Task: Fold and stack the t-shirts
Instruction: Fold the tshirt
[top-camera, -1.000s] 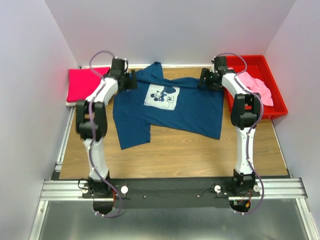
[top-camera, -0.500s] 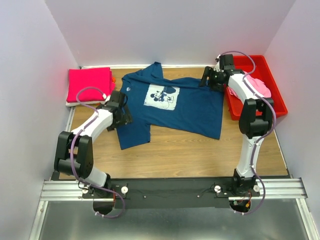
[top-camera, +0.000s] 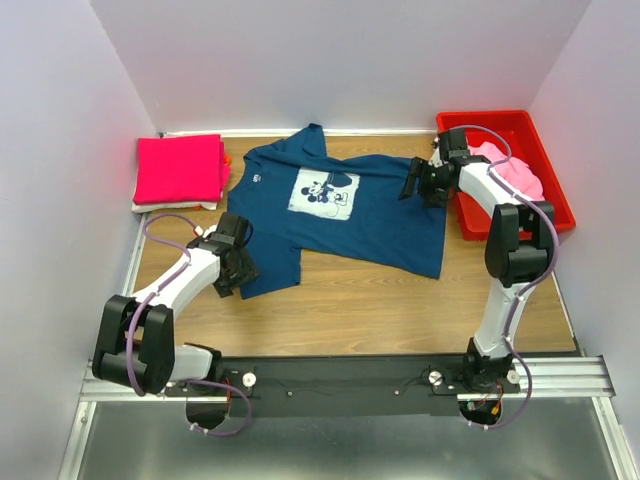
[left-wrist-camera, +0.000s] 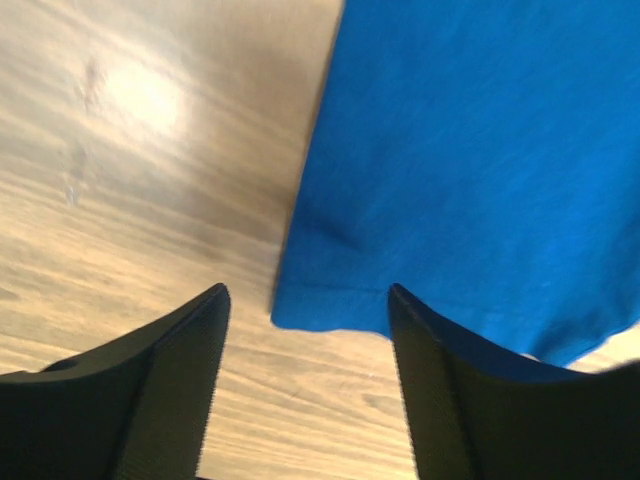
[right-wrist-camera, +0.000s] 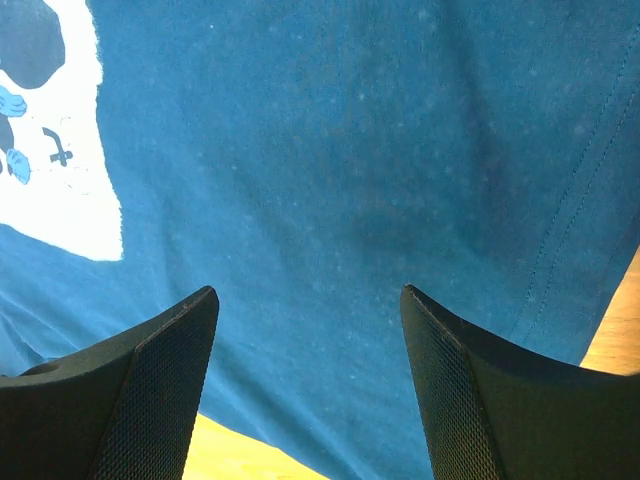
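Observation:
The navy t-shirt (top-camera: 380, 215) with a white mouse print (top-camera: 325, 193) lies spread flat on the wooden table. My left gripper (top-camera: 240, 272) is open and empty just above its near left corner (left-wrist-camera: 300, 310); that corner lies between the open fingers in the left wrist view. My right gripper (top-camera: 412, 180) is open and empty over the shirt's far right part; the cloth (right-wrist-camera: 330, 200) fills the right wrist view. A folded magenta t-shirt (top-camera: 178, 168) lies at the far left. A light pink t-shirt (top-camera: 515, 172) lies crumpled in the red bin (top-camera: 555, 210).
White walls close in the table on three sides. The red bin stands against the right wall. Bare wood (top-camera: 380, 310) lies between the shirt and the front rail (top-camera: 340, 378).
My left arm has swung from the shirt's far left collar down to its near left corner. My right gripper has shifted slightly nearer along the shirt's right edge. The shirt lies as before.

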